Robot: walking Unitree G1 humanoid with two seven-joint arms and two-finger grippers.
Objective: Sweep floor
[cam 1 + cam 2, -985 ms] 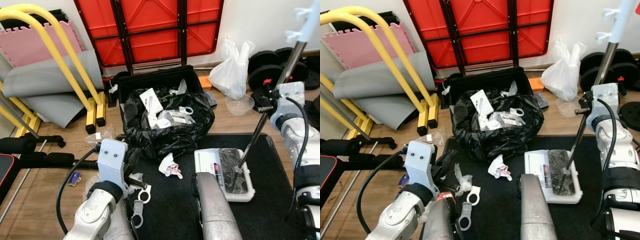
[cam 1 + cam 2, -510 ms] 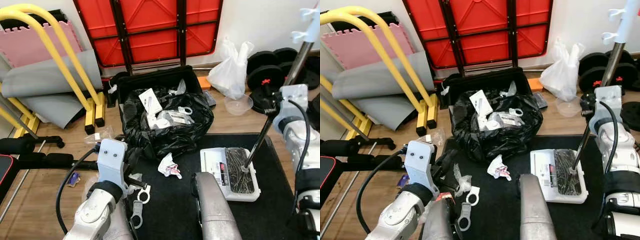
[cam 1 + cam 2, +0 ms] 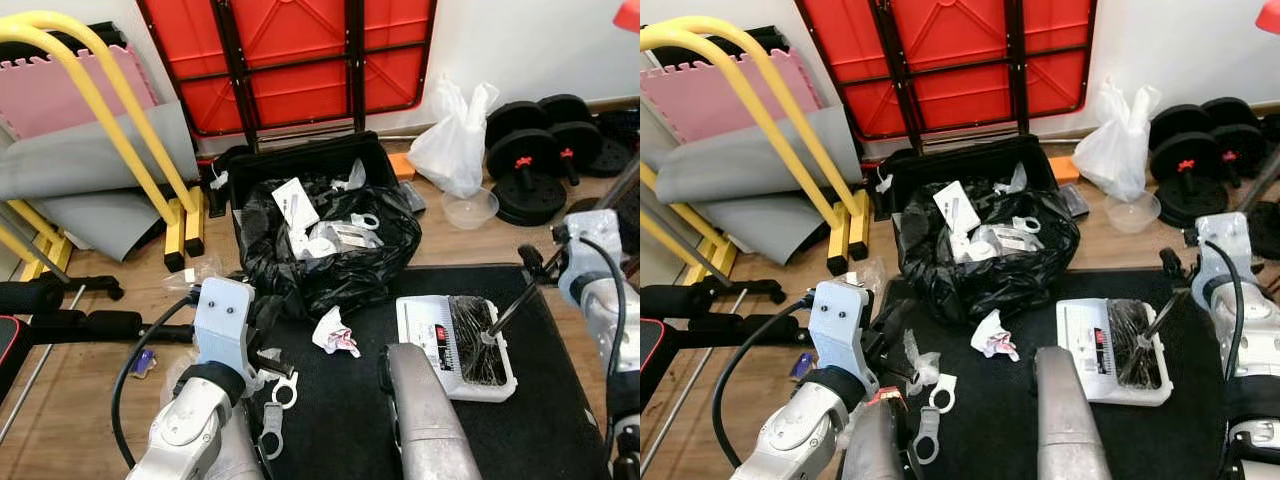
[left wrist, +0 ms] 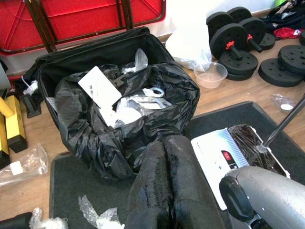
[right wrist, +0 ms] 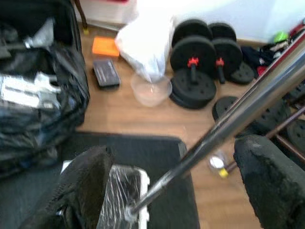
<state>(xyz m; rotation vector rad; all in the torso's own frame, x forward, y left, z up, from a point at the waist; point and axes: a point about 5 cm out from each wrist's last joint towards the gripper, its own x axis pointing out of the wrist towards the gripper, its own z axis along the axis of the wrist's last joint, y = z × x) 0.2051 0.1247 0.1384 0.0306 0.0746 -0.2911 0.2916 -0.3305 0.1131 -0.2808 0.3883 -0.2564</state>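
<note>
**Sweeper head sitting on black mat, pole running between right fingers**

Nearest, the left gripper point(image 4: 164, 191) is hanging low over the black mat point(image 3: 350, 420), fingers pressed together, holding nothing. White plastic rings point(image 3: 275, 400) and clear wrap scraps are lying on the mat just beside it. A crumpled white-and-red wrapper point(image 3: 335, 333) is sitting a bit further in, near the bag.

The sweeper point(image 3: 455, 340) is resting flat on the mat to the right: white plastic body with ribbed front, small red label (unreadable), dark bristly section. Its metal pole point(image 5: 224, 136) is slanting up toward the right gripper point(image 5: 176, 176), whose fingers are standing spread either side of the pole; contact not clear.

Beyond, a black bin bag point(image 3: 320, 245), glossy and crinkled, is filling a black crate, stuffed with white packaging; print unreadable. Further back: clear plastic bowl point(image 3: 470, 208), white carrier bag point(image 3: 452, 140), black dumbbell plates point(image 3: 535, 160), orange block point(image 5: 106, 46), yellow frame point(image 3: 110, 120), grey and pink mats, red folded table point(image 3: 290, 55) against the wall.
</note>
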